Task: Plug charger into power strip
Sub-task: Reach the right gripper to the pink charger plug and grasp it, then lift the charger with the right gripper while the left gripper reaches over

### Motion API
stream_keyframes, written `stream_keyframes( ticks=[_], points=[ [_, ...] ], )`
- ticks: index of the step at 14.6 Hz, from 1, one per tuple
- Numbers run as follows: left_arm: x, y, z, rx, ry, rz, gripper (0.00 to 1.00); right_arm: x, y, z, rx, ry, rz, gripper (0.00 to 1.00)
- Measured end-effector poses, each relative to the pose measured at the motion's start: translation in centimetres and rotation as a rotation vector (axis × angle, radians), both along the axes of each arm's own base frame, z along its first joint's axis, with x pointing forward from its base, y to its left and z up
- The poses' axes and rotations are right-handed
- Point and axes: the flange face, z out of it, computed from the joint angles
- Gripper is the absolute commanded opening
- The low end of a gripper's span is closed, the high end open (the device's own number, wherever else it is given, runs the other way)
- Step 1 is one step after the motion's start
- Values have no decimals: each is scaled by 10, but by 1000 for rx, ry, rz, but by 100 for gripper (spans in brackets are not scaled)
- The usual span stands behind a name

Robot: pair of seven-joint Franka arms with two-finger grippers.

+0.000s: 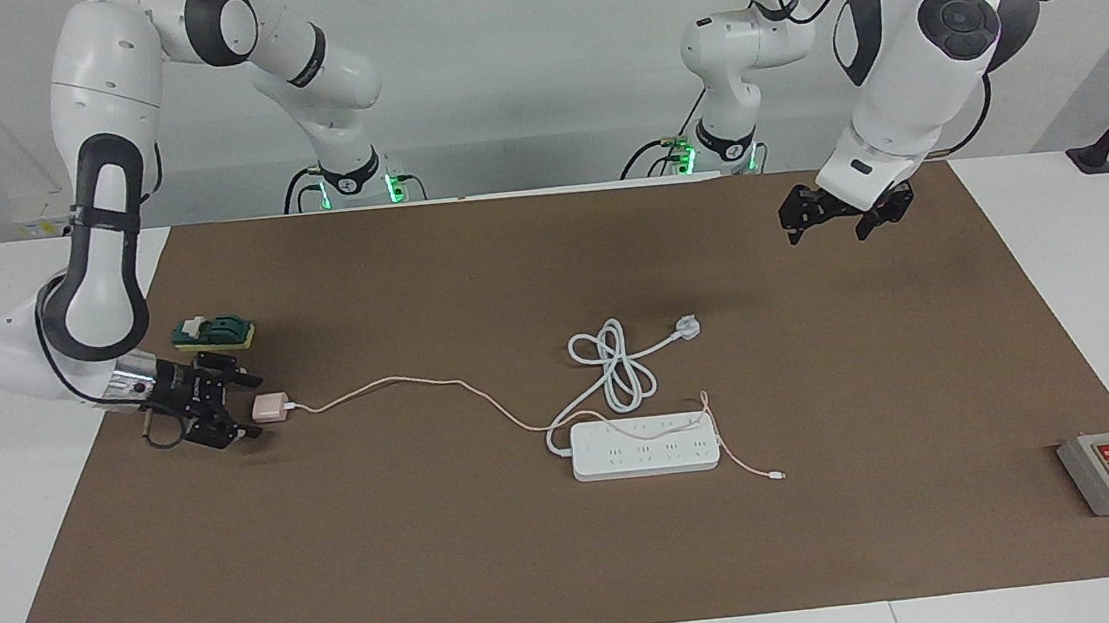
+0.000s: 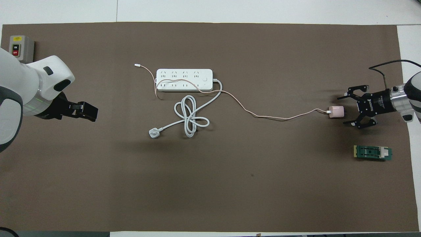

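The pale pink charger (image 1: 271,409) lies on the brown mat at the right arm's end of the table; it also shows in the overhead view (image 2: 336,112). My right gripper (image 1: 253,408) is low and open, and its fingertips straddle the charger's end away from the cable (image 2: 344,110). The thin pink cable (image 1: 420,385) runs from the charger to the white power strip (image 1: 646,459), crosses the strip (image 2: 184,75) and ends in a small connector (image 2: 136,65). My left gripper (image 1: 840,224) is open and empty, and waits raised over the mat at the left arm's end (image 2: 84,111).
The strip's thick white cord (image 1: 611,365) lies coiled nearer to the robots, ending in a white three-pin plug (image 1: 686,325). A green block (image 1: 215,333) lies beside the right gripper. A grey box with red and black buttons (image 1: 1107,473) sits at the left arm's end.
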Motion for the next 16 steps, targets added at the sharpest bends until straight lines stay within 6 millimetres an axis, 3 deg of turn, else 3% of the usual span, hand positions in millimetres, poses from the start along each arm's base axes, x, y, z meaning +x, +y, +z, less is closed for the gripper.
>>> stream_keyframes(
  ticks=[3,4,5,7,9,13,16],
  points=[
    [0,0,0,0,0,0,100,-1,2,-4,5,4,-4,99],
    [0,0,0,0,0,0,100,-1,3,-6,8,4,-8,92],
    [0,0,0,0,0,0,100,-1,4,-8,8,4,-12,80],
    [0,0,0,0,0,0,100,-3,8,-12,11,9,-13,44],
    [0,0,0,0,0,0,100,-2,8,-9,14,4,-19,0],
    [0,-1,0,-6,-1,-1,100,0,10,-6,16,-4,-19,0],
    [3,-8,-9,-145,28,45,100,0,10,-6,16,-4,-19,0]
  ],
)
